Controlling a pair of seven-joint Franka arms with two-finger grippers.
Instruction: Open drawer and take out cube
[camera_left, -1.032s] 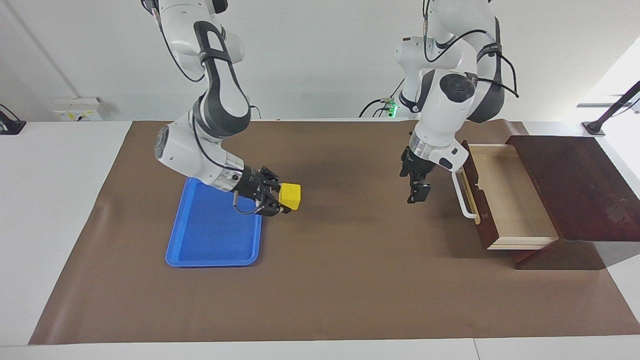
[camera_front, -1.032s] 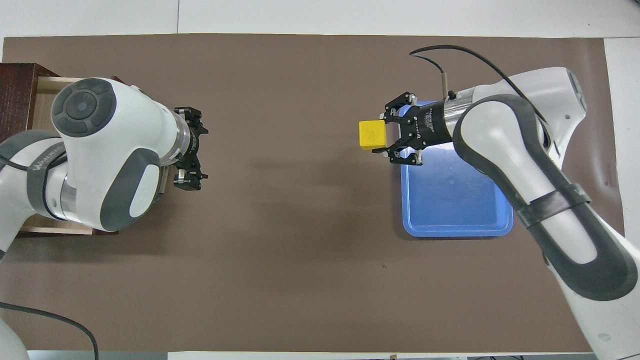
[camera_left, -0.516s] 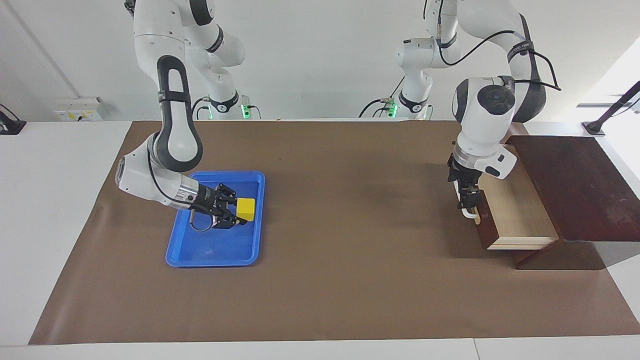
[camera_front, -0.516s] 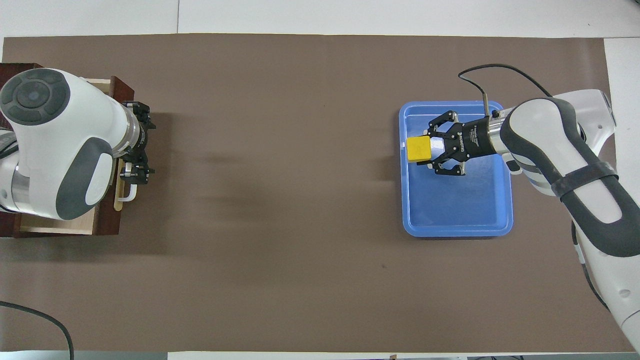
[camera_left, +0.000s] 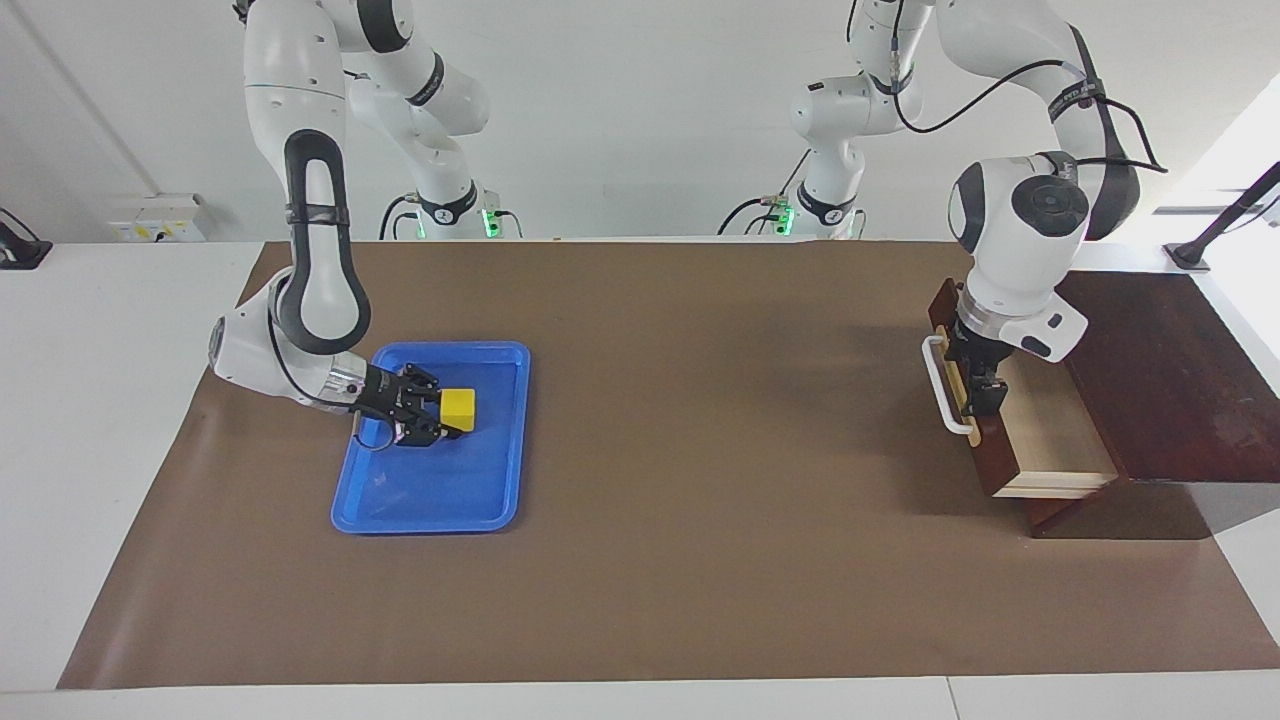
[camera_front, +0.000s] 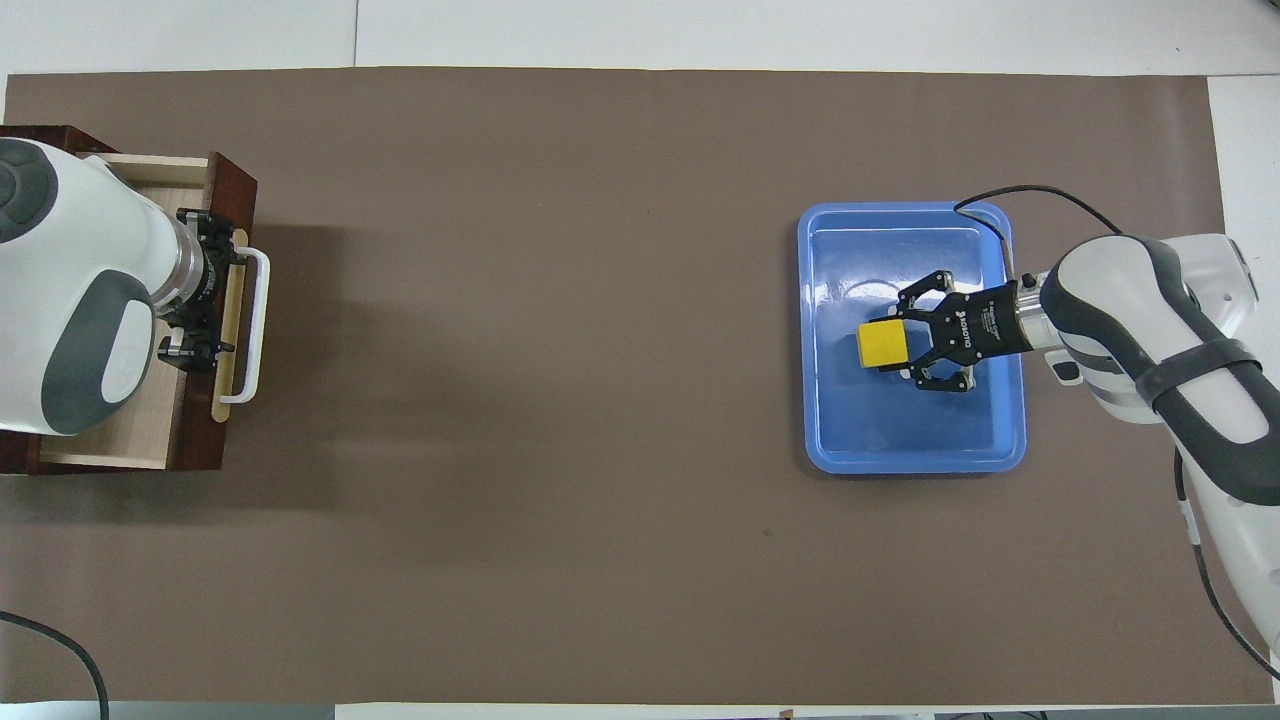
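The drawer (camera_left: 1055, 435) stands partly open in its dark wooden box (camera_left: 1160, 370) at the left arm's end of the table, and its pale inside holds nothing that I can see. My left gripper (camera_left: 978, 385) is open and points down at the top edge of the drawer front, just inside the white handle (camera_left: 938, 385). In the overhead view it (camera_front: 200, 290) sits by the handle (camera_front: 258, 320). My right gripper (camera_left: 440, 415) is shut on the yellow cube (camera_left: 458, 408) and holds it low over the blue tray (camera_left: 430, 490). The cube (camera_front: 883, 345) also shows in the overhead view.
A brown mat (camera_left: 700, 500) covers the table between the tray and the drawer. The blue tray (camera_front: 900, 430) lies at the right arm's end. The box top (camera_front: 30, 150) shows by the left arm.
My right gripper carried the cube from beside the tray to over its middle and lowered it. My left gripper moved to the drawer front, and the drawer slid partly back into the box.
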